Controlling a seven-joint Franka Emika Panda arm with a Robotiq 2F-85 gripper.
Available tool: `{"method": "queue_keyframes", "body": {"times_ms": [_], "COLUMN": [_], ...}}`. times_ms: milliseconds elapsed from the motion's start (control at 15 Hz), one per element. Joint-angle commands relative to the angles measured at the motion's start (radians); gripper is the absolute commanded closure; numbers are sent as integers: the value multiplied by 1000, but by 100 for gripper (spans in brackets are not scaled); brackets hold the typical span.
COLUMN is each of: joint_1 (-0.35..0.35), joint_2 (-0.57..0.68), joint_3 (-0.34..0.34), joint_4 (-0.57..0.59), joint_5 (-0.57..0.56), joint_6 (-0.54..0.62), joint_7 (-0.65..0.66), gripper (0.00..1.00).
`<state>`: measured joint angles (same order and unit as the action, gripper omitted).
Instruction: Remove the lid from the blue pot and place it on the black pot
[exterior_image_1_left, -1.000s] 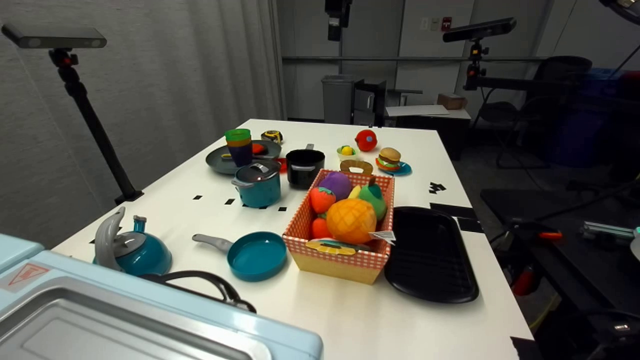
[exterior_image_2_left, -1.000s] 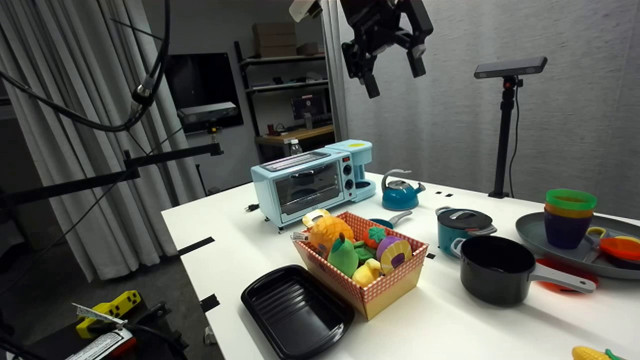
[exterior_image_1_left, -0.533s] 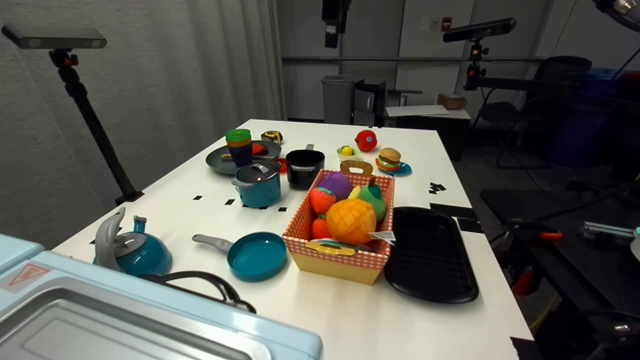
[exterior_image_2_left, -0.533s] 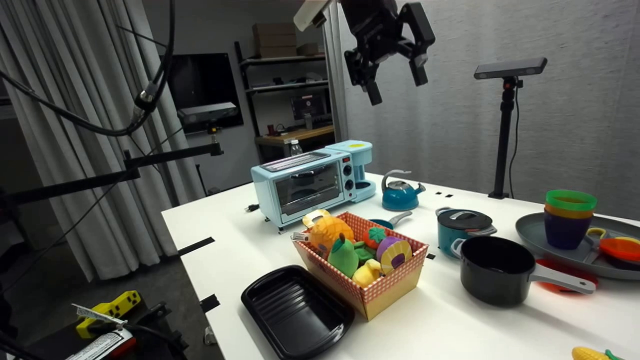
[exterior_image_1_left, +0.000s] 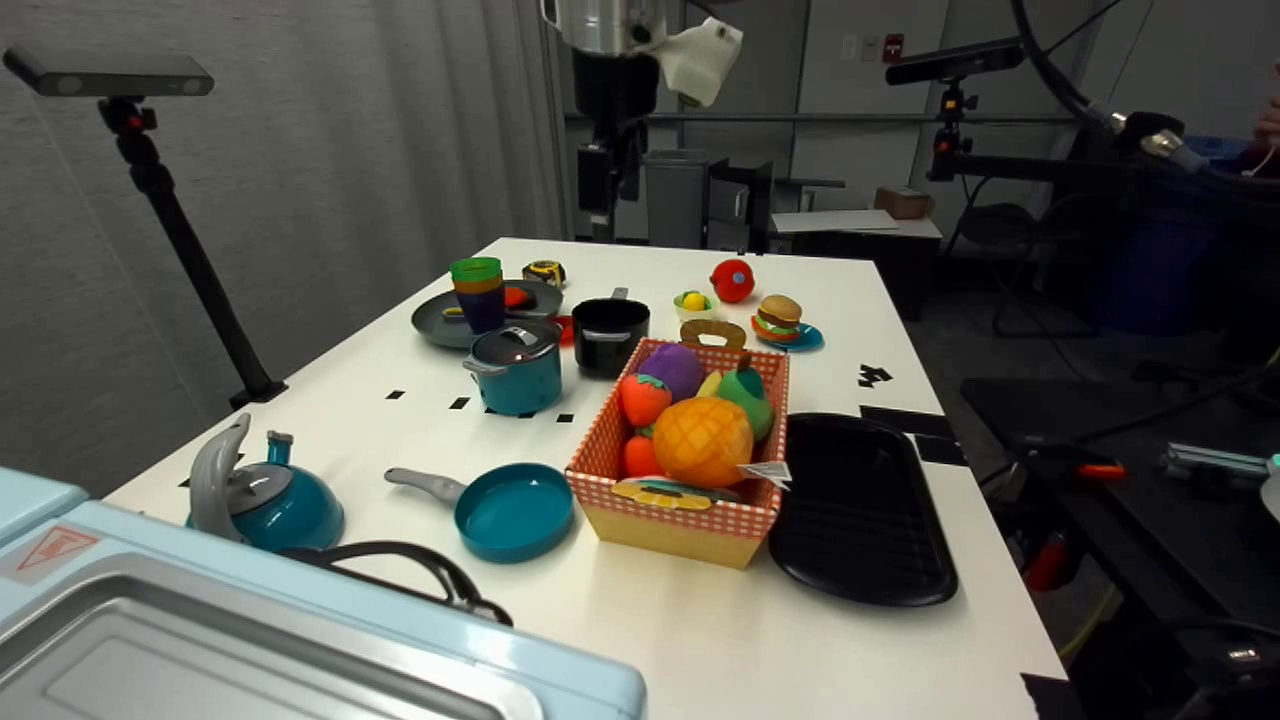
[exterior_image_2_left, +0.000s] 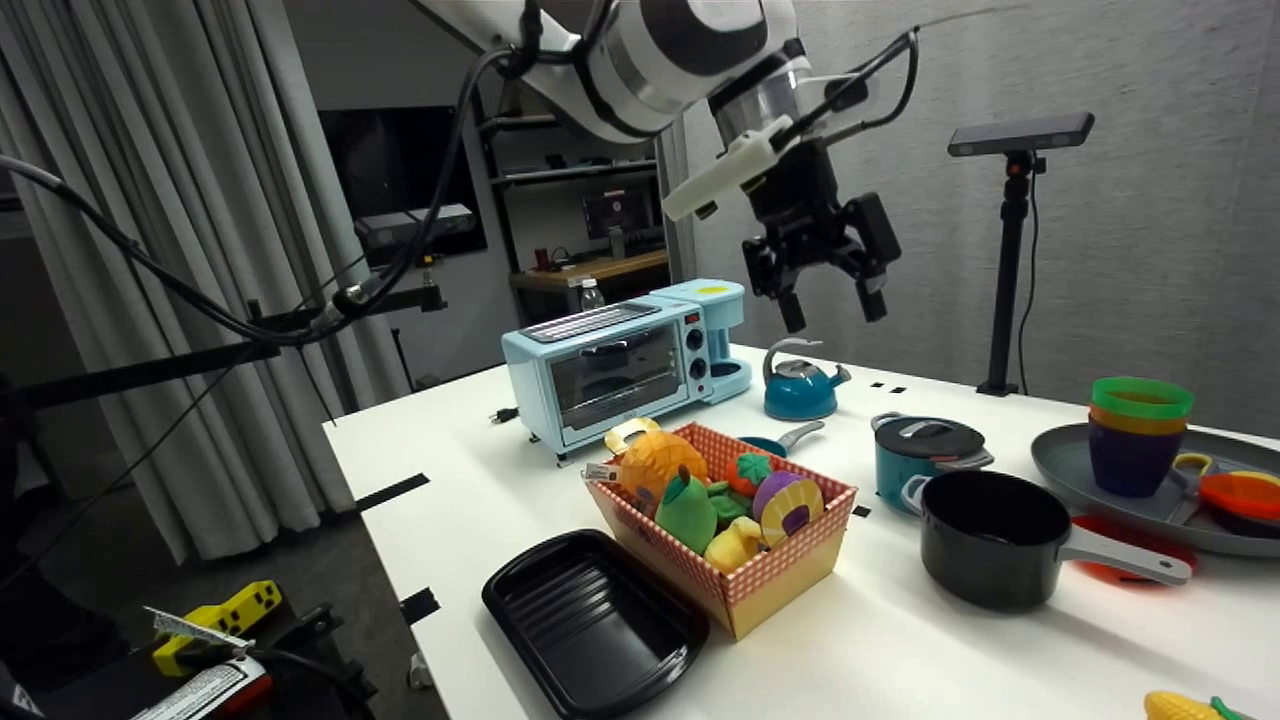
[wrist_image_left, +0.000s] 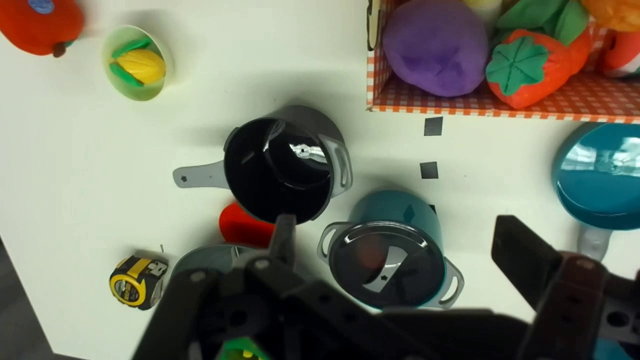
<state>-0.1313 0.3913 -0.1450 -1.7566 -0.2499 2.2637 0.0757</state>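
Wrist view: the end effector (wrist_image_left: 394, 225) hangs above the tabletop (wrist_image_left: 80, 155), fingers (wrist_image_left: 520, 254) parted, presumably to straddle the handle (wrist_image_left: 389, 267) of the round dark lid (wrist_image_left: 362, 267), which rests on the teal-blue two-handled pot (wrist_image_left: 387, 206), just beside the uncovered black saucepan (wrist_image_left: 272, 170) meant to receive it.

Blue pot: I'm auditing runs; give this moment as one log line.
dark lid: on blue pot; black saucepan: uncovered; gripper: open, empty, aloft

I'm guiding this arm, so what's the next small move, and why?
Probably lower the open fingers toward the lid: it sits on the blue pot and shows between them in the wrist view, but they hang well above it.
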Motion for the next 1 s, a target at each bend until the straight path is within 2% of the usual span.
{"method": "queue_keyframes", "body": {"times_ms": [0, 267, 333, 533, 933], "joint_1": [8, 1, 9, 8, 5], "joint_2": [134, 230, 169, 209, 244], "joint_3": [-15, -25, -25, -30, -26], "joint_4": [149, 279, 174, 228, 251], "joint_5": [27, 71, 47, 62, 72], "joint_6": [-11, -57, -7, -14, 7], "joint_7": [68, 139, 109, 124, 132], "gripper": [0, 0, 0, 0, 0]}}
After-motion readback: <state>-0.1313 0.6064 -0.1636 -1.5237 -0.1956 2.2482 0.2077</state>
